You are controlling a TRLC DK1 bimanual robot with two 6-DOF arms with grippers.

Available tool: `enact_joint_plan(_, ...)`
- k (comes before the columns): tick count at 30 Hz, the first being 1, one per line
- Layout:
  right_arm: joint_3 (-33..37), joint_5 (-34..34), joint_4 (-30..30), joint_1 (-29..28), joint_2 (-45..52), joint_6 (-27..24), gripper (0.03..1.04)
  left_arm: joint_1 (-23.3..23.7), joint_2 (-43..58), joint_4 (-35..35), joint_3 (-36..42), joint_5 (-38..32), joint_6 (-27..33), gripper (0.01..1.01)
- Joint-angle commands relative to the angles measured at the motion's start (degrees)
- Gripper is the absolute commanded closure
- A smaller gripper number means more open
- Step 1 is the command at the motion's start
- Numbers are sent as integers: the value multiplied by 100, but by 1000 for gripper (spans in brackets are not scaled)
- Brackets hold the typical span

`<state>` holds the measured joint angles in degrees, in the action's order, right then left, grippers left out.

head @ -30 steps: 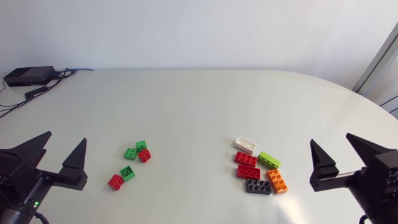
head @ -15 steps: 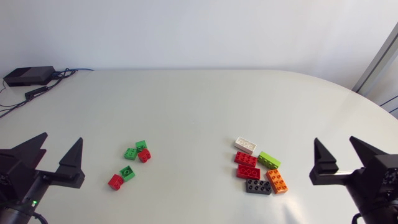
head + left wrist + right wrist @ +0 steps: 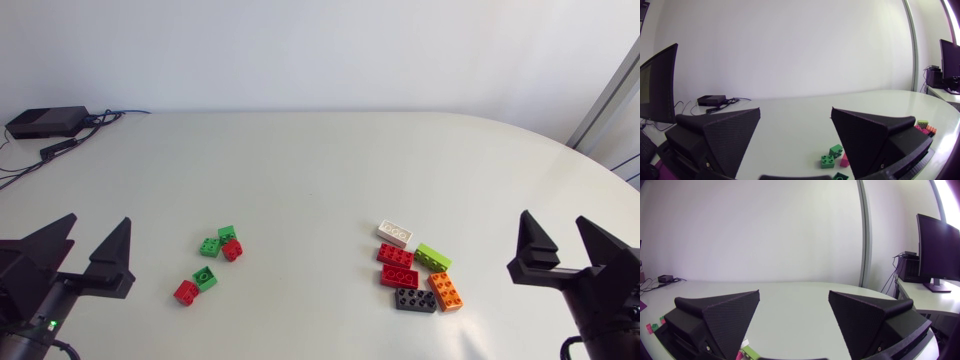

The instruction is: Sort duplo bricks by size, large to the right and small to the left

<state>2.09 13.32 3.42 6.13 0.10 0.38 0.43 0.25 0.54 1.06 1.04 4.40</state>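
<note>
Closest in, the left black claw and the right black claw sit wide open and hold nothing, far out to each side of the long white plastic brick. I think they wait there because the sorting looks done. The long red, black, orange and lime bricks huddle right by the white one. The small red and green square bricks lie well left of it on the pale table.

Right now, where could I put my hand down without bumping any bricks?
The widest bare patch is the middle of the table, between the small bricks and the large bricks. The far side beyond both piles is bare too. Each pile is crowded, and the gaps out to the left gripper and right gripper are narrower.
</note>
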Motion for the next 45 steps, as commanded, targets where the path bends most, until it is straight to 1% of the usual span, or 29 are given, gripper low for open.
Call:
enact_joint_plan(1,-235,-14,168,169,-54,-65,72,10,-104,122,-124,-25,-168,44)
enact_joint_plan(5,-235,-5,502,283,-54,-73,72,-51,-104,236,-124,-25,-168,44)
enact_joint_plan(10,-235,13,1099,275,-54,-610,72,-7,-113,606,-124,-34,-159,44)
enact_joint_plan(14,-235,13,1416,292,-54,-1084,72,36,-113,1019,-124,-95,-159,44)
enact_joint_plan(16,-235,13,1548,283,-54,-1102,72,36,-113,1212,-124,-95,-168,44)
enact_joint_plan(18,-235,-5,1372,310,-54,-996,72,-25,-113,1212,-124,-95,-186,44)
enact_joint_plan(21,-235,-14,968,468,-54,-794,72,-95,-113,984,-124,-86,-186,44)
enact_joint_plan(25,-235,-5,414,442,-54,-557,72,-104,-113,395,-124,-86,-159,44)
enact_joint_plan(28,-235,-23,-70,459,-54,-443,72,-69,-104,131,-124,-86,-71,44)
enact_joint_plan(32,-235,-23,-114,442,-36,-451,72,72,-104,96,-124,-86,-19,44)
enact_joint_plan(45,-235,-23,-114,424,-45,-460,72,124,-104,-80,-97,-86,61,44)
